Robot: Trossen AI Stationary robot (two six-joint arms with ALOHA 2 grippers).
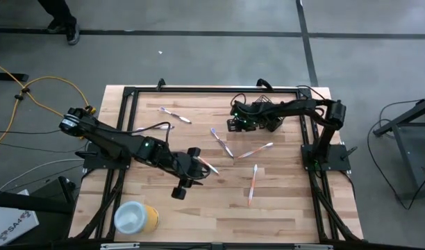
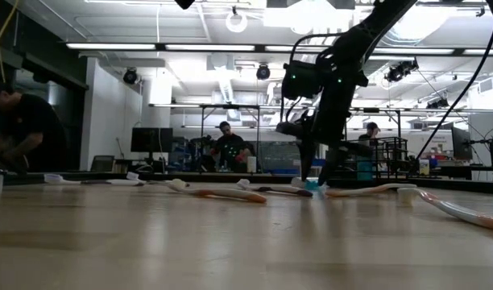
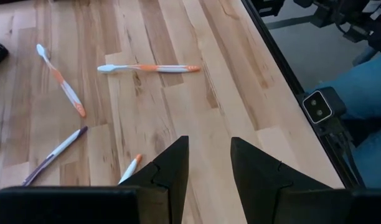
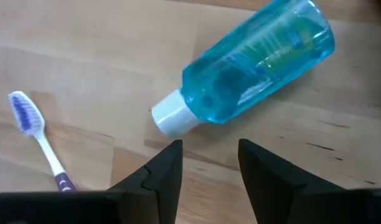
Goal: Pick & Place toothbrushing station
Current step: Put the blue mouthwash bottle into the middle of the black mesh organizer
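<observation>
Wooden table (image 1: 282, 201) planks fill the foreground of the low view and carry every item in the scene. Two dark arms reach inward over it from opposite sides. At the near left corner in the high view stands a yellow cylinder (image 1: 137, 218) with a white top, well apart from both arms. Over the centre-left area, the left gripper (image 1: 196, 164) hangs above bare wood with its fingers (image 3: 169, 174) parted and nothing between them; an orange-tipped toothbrush handle (image 3: 131, 169) lies just beside them. Toward the far right of the table, the right gripper (image 1: 235, 123) points down at a blue bottle (image 4: 253, 65) with a white cap, which lies on its side on the wood; the fingers (image 4: 162, 171) are spread, just short of the cap, and grasp nothing. Toothbrushes lie scattered flat across the middle of the table: a purple toothbrush (image 4: 40, 138) beside the bottle, an orange-and-white toothbrush (image 3: 148, 68) and a second orange-and-white toothbrush (image 3: 60, 79) ahead of the left gripper, a dark-handled toothbrush (image 3: 55, 155) near them, and one more toothbrush (image 1: 253, 182) toward the near right. A mesh holder is present just behind the right gripper.
</observation>
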